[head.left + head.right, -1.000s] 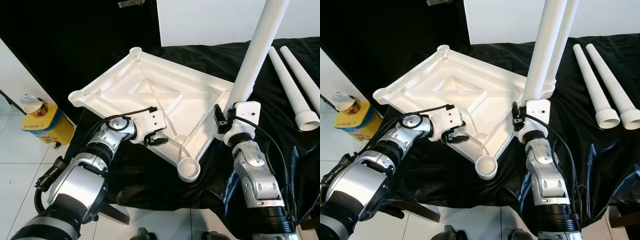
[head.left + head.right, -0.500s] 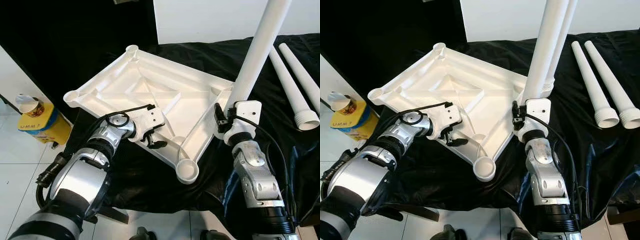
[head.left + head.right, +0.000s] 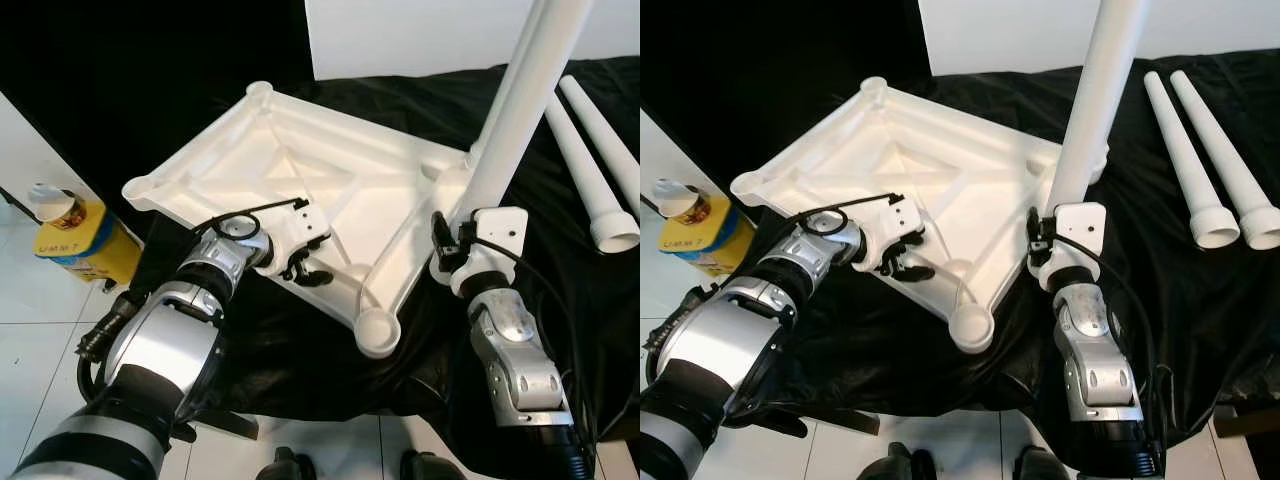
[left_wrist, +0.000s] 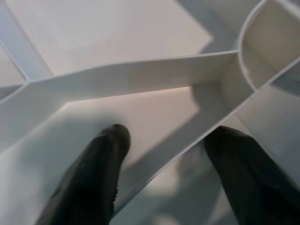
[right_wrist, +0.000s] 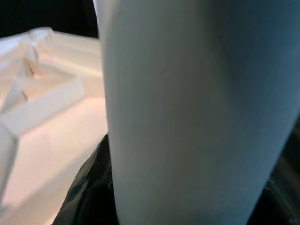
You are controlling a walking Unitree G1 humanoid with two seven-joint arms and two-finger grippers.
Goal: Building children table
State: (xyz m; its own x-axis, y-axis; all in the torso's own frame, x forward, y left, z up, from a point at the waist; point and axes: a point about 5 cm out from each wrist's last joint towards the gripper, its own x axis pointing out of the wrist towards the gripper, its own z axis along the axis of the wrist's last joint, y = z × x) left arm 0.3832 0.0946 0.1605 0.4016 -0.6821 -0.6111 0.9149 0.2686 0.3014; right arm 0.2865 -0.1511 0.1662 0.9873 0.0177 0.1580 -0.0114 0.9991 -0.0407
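The white tabletop panel (image 3: 300, 190) lies upside down, ribs up, on the black-draped counter (image 3: 430, 110), one empty corner socket (image 3: 375, 325) at the near edge, about 6 o'clock of the panel centre.

Left tool (image 3: 305, 268): fingers parted and straddling a raised rib near the panel's near edge; in the left wrist view one finger (image 4: 101, 173) sits on each side of the rib (image 4: 154, 159). It appears to be steadying the panel; whether the fingers press on the rib cannot be told.

Right tool (image 3: 1068, 225): closed around the lower part of a white leg tube (image 3: 1100, 90), held nearly upright at about 3 o'clock of the panel, its lower end beside the panel's right edge, between the near and right corners. The tube is not yet seated.

Two spare legs (image 3: 1200, 150) lie side by side on the counter at 2 o'clock, well apart from the panel.

Procedure for this step:
1. Keep the left tool braced so the panel does not slide on the cloth.
2. Align the tube axis with the socket before pressing.
3. Press straight down; avoid tilting, which may jam the tube against the socket wall.
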